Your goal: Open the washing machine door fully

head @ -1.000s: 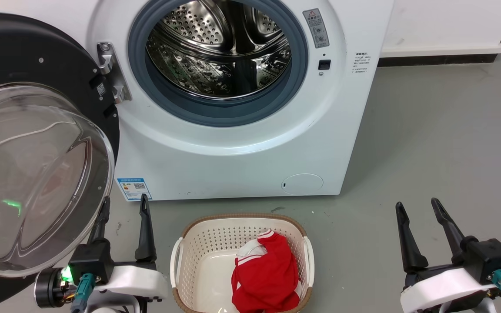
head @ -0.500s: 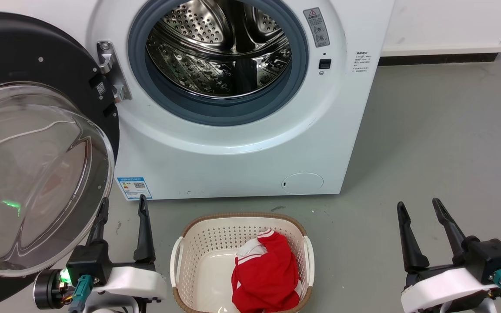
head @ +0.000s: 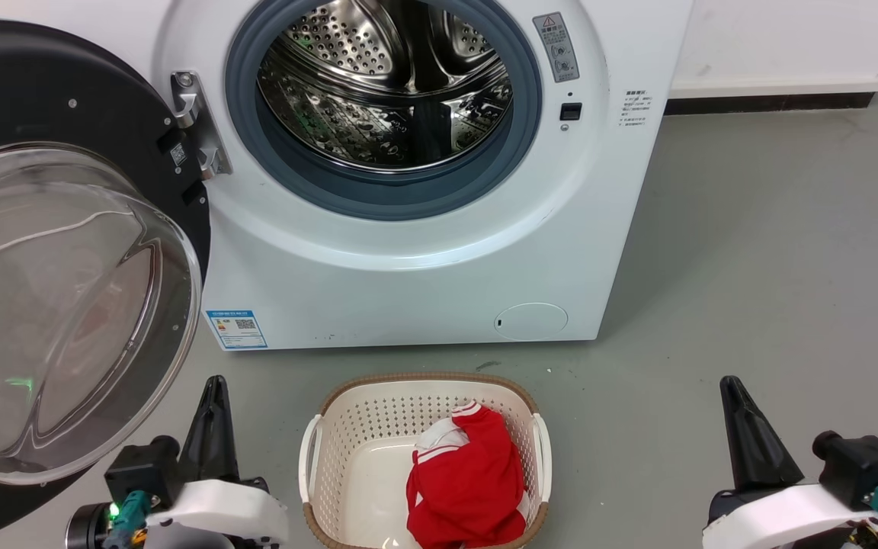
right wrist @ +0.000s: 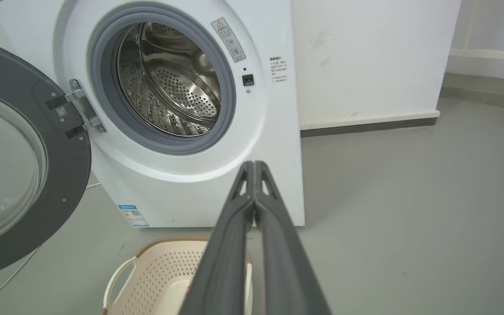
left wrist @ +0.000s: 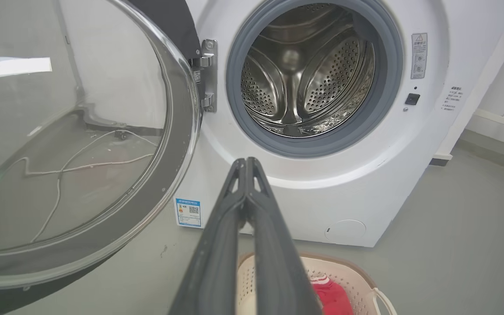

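Note:
The white washing machine (head: 408,259) fills the upper middle of the head view, its steel drum (head: 386,84) exposed. The washing machine door (head: 50,84), black with a bulging clear glass bowl (head: 58,305), is swung wide to the left on its hinge (head: 195,126). My left gripper (head: 216,381) sits low at the lower left, shut and holding nothing, just right of the glass bowl and apart from it. My right gripper (head: 728,381) is at the lower right, shut and holding nothing. In the left wrist view the door (left wrist: 177,26) is at the left; my left gripper (left wrist: 246,161) points at the machine (left wrist: 365,175).
A cream laundry basket (head: 317,442) with a brown rim stands on the grey floor before the machine, holding a red and white garment (head: 469,473). A white wall with a dark skirting (head: 767,103) runs at the back right. Open floor (head: 774,252) lies to the right.
Both grippers have gone from open to shut, and both have drawn back lower in the head view. The door and basket have not moved.

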